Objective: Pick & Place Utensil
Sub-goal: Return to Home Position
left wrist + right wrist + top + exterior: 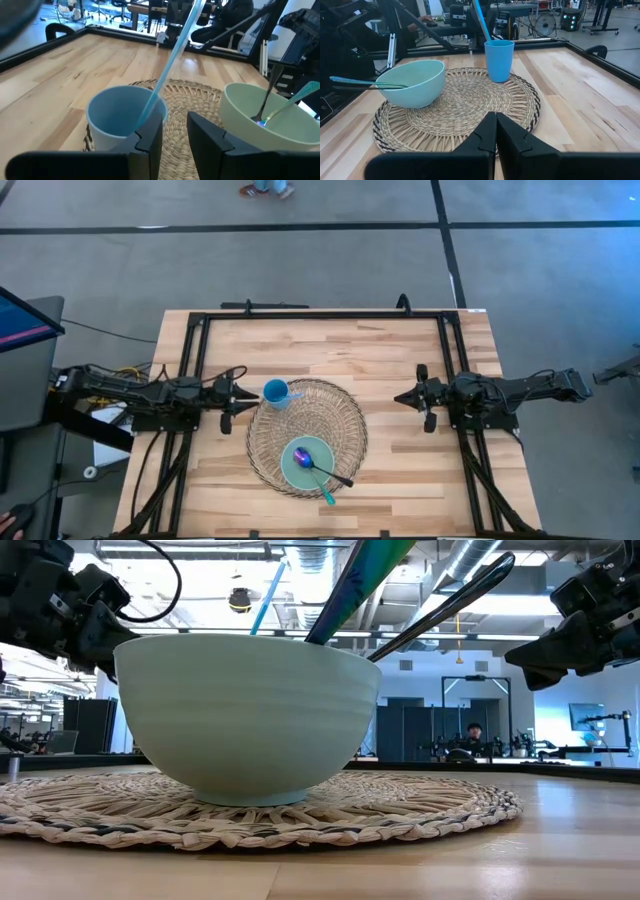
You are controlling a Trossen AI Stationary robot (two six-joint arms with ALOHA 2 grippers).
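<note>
At the left of the high view, the left gripper (247, 393) sits over the wooden table (410, 470), level with the middle of the frame and pointing right. In the left wrist view its two dark fingers (150, 145) stand a narrow slot apart. Nothing lies between them, so this claw is slightly open and grips nothing.

Just to the right of its tips is the blue cup (275, 392), upright on the upper-left edge of the round woven mat (340, 415). The claw is close beside the cup but has no hold on it. A light blue straw (170, 70) leans in the cup, with its lower end inside and its upper end past the rim.

Further right and lower on the same mat, toward its bottom edge, stands the pale green bowl (305, 465). Two utensils rest in it, a teal-handled spoon (326, 496) and a dark-handled one (338, 477). Both handles stick out over the bowl's lower-right rim. In the low view the bowl fills the centre of the frame and both handles slant up to the right.

At the right of the high view, the right gripper (400, 397) points left over bare wood, well apart from the mat. In the right wrist view its fingers (482, 140) are pressed together with no gap, empty and touching nothing.
</note>
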